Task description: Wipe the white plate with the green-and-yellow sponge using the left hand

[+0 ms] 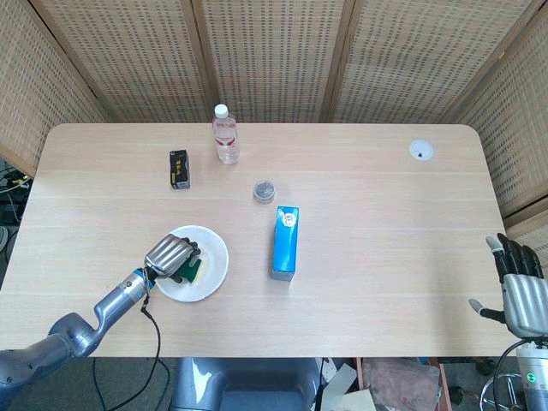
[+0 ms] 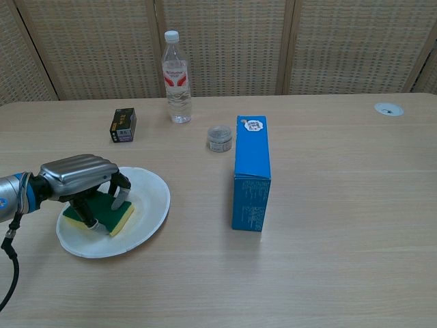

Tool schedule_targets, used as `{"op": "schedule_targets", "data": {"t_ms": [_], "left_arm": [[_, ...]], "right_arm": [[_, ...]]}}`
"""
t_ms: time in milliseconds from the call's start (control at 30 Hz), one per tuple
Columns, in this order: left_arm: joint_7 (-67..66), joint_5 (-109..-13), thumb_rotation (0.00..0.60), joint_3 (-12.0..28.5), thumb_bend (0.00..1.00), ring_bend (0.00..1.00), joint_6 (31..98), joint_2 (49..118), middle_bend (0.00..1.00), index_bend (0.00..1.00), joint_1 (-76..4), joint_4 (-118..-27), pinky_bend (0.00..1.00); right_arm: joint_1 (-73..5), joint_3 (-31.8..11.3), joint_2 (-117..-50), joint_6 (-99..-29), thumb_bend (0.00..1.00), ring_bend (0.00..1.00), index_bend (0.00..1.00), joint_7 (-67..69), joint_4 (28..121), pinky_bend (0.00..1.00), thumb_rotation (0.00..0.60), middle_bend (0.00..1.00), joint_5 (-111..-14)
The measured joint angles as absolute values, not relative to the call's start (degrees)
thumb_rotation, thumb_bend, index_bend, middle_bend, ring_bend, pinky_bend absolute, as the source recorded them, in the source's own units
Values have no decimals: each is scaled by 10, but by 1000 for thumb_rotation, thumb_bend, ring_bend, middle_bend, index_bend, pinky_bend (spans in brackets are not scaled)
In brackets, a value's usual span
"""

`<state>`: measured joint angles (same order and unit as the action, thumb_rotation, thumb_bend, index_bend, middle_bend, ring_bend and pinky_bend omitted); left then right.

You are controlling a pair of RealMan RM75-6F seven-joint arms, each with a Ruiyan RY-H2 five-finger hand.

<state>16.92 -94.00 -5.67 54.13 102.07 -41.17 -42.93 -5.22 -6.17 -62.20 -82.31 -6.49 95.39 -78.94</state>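
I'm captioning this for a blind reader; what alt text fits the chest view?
The left robot hand holds a sponge down on a white plate on a wooden table. A blue carton stands to the right; a water bottle, small black box and little jar sit behind.

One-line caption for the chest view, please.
Left hand presses the green-and-yellow sponge onto the white plate.

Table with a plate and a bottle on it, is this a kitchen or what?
Probably a robot test room, not a kitchen. Woven screens wall off a plain wooden table, where the robot's left hand holds a sponge on a white plate.
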Motion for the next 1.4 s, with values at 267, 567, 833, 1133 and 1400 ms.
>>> {"op": "schedule_targets", "data": {"t_ms": [267, 567, 833, 1133, 1400], "left_arm": [[193, -934, 600, -37, 149, 460, 582, 1001, 499, 645, -412, -458, 568], [295, -898, 600, -1, 149, 460, 608, 974, 501, 645, -405, -511, 568], [365, -865, 600, 4, 150, 460, 564, 1007, 501, 645, -394, -490, 568], [382, -865, 600, -5, 149, 461, 546, 1040, 502, 645, -390, -463, 568], [388, -873, 600, -7, 151, 461, 552, 1053, 502, 645, -389, -449, 568]], "right_arm": [[-50, -62, -620, -826, 0, 0, 0, -62, 955, 0, 600, 0, -788], [-43, -59, -617, -837, 0, 0, 0, -60, 958, 0, 600, 0, -794], [-42, -61, -616, -837, 0, 0, 0, -56, 956, 0, 600, 0, -791], [-43, -61, -615, -835, 0, 0, 0, -54, 956, 0, 600, 0, -792], [-42, -62, -613, -836, 0, 0, 0, -48, 955, 0, 600, 0, -792]]}}
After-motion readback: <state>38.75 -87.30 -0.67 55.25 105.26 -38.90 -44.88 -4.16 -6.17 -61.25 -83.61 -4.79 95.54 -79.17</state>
